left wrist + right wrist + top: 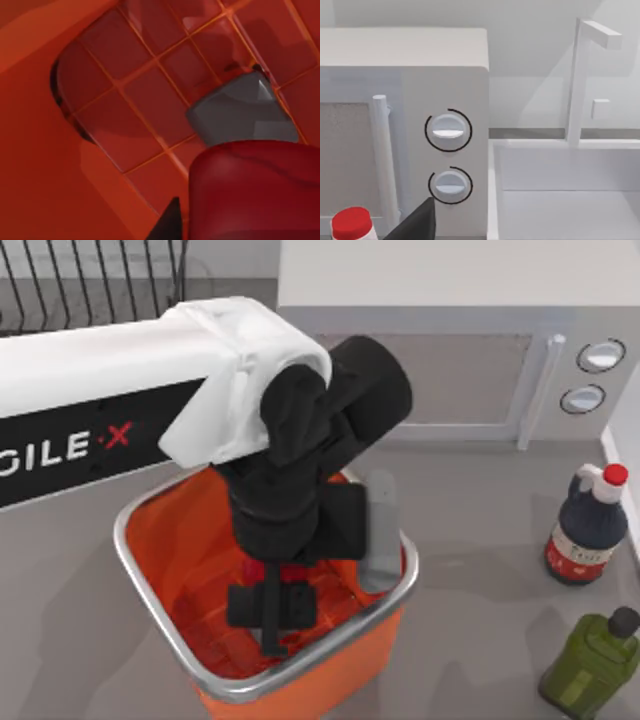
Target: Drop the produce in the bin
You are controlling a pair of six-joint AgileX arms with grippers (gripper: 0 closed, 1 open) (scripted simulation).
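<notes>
My left arm reaches from the top view's left edge across the table and points down into the orange bin (300, 695), which stands at the front centre of the grey table (480, 570). The left gripper (271, 625) hangs inside the bin, below its silver rim and above the gridded floor. A small patch of red shows between the black gripper parts in the top view, and the left wrist view shows the glossy red fruit (255, 190) very close to the camera, over the bin's grid floor and just beside the grey square centre (242, 112). Whether the fingers clamp the fruit or have let it go, I cannot tell. To the right of the bin stand a dark sauce bottle with a red cap (590, 525) and a green bottle (590, 665), well apart from it. A white microwave (450, 370) sits behind, and a black wire rack (90, 280) at the far left. The right wrist view looks at the microwave's two round dials (448, 131) and a white sink with its tap (580, 80).
</notes>
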